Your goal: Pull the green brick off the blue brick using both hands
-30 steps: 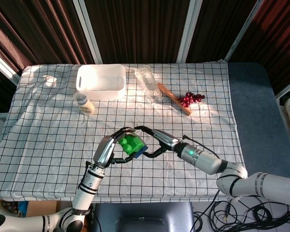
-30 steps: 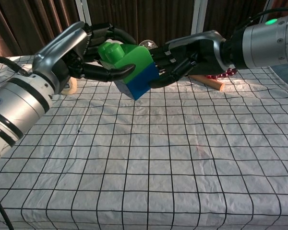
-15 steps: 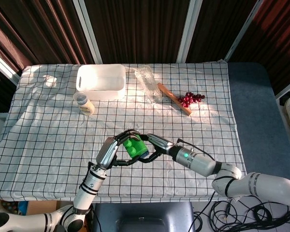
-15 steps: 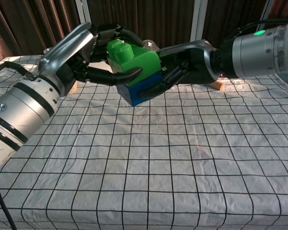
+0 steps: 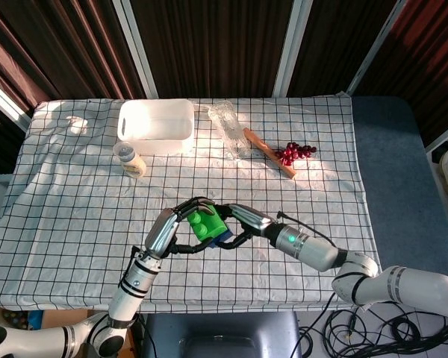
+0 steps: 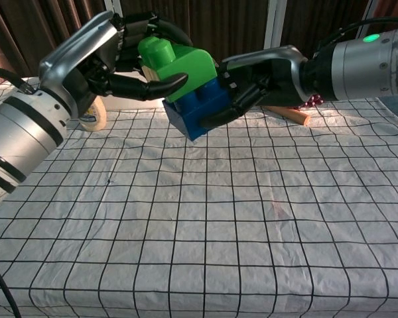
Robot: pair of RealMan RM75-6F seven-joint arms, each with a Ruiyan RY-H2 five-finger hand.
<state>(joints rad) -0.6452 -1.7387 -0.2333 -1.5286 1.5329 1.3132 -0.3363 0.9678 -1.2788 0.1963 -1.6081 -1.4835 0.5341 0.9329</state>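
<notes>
The green brick (image 6: pixel 179 69) sits on top of the blue brick (image 6: pixel 200 109), and the pair hangs above the checked cloth, tilted. My left hand (image 6: pixel 109 56) grips the green brick (image 5: pixel 207 224) from the left, fingers wrapped over its top and front. From the right, my right hand (image 6: pixel 262 76) holds the blue brick (image 5: pixel 225 237), fingers curled around its side and underside. A gap shows at the seam on the right, where the blue studs are exposed. In the head view my left hand (image 5: pixel 172 231) and right hand (image 5: pixel 246 221) meet over the table's front middle.
A white tub (image 5: pixel 156 124) stands at the back left, with a small jar (image 5: pixel 131 159) in front of it. A clear glass (image 5: pixel 230 128), a wooden stick (image 5: pixel 269 151) and a red grape bunch (image 5: pixel 293 152) lie at the back right. The checked cloth (image 5: pixel 75 201) covers the table.
Both hands have lifted the bricks slightly and tilted them. The green brick has started to part from the blue one, with blue studs now showing at the seam.
</notes>
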